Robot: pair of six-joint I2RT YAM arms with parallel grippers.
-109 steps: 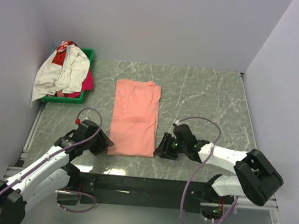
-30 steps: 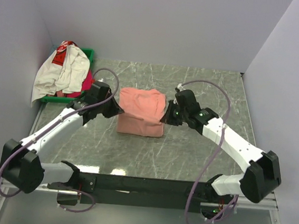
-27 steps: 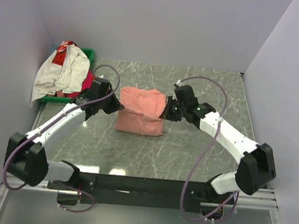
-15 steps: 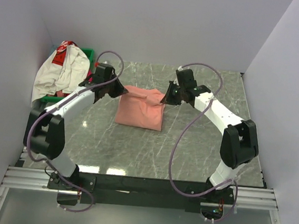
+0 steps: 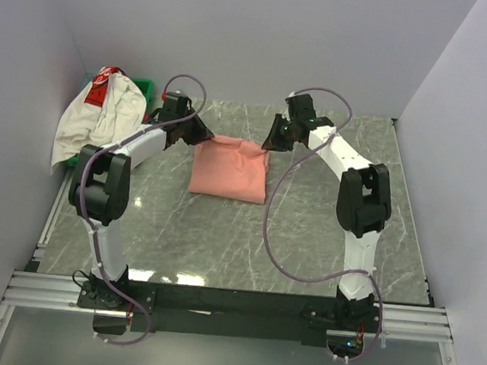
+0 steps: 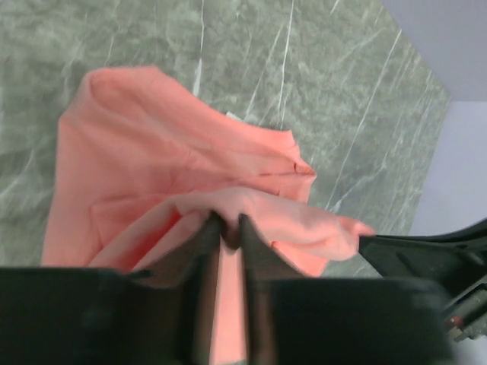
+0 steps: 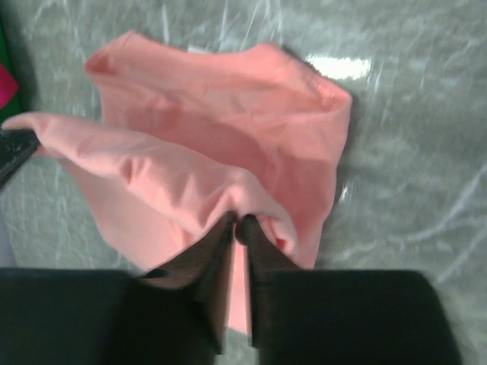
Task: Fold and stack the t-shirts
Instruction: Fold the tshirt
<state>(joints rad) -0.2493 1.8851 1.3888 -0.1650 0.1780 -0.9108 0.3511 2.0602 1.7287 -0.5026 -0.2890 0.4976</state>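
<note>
Two slim robot arms. The left arm (image 5: 142,145) and the right arm (image 5: 339,154) are each built of smooth white shell links joined by bulky, rounded black joints. A thin purple cable (image 5: 264,219) loops loosely along each arm. The left gripper (image 6: 226,222) and the right gripper (image 7: 237,220) are matte black, each with two flat, narrow fingers tapering out of a broad black block.

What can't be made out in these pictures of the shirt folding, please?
Magenta-pink cloth t-shirt: only a sliver at the right wrist view's left edge; from above, the white cloth t-shirt with a red patch and the left arm largely hide it.
Green plastic tray: only its far corner shows past the white t-shirt.
Salmon-pink cloth t-shirt: lower layers covered by its own top fold.
</note>
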